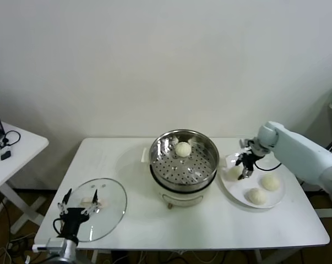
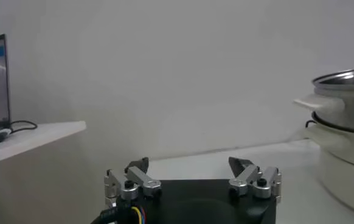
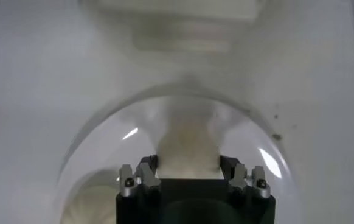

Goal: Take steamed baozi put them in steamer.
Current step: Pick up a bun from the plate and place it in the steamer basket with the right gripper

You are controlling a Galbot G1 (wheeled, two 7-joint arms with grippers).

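Note:
The steamer (image 1: pixel 183 165) stands at the table's middle with one baozi (image 1: pixel 183 148) on its perforated floor. Three more baozi lie on the white plate (image 1: pixel 276 204) to its right: one at the plate's left (image 1: pixel 232 172) and two free ones (image 1: pixel 271 182) (image 1: pixel 257 196). My right gripper (image 1: pixel 245 171) is down at the plate's left part, shut on that left baozi (image 3: pixel 186 143), which fills the gap between the fingers (image 3: pixel 146 169). My left gripper (image 1: pixel 77 204) is open and empty, parked at the front left; it also shows in the left wrist view (image 2: pixel 192 167).
A round glass lid (image 1: pixel 108 203) lies on the table under the left gripper. The steamer's side (image 2: pixel 347 115) shows in the left wrist view. A side table (image 1: pixel 17 148) with a laptop and cables stands at the far left.

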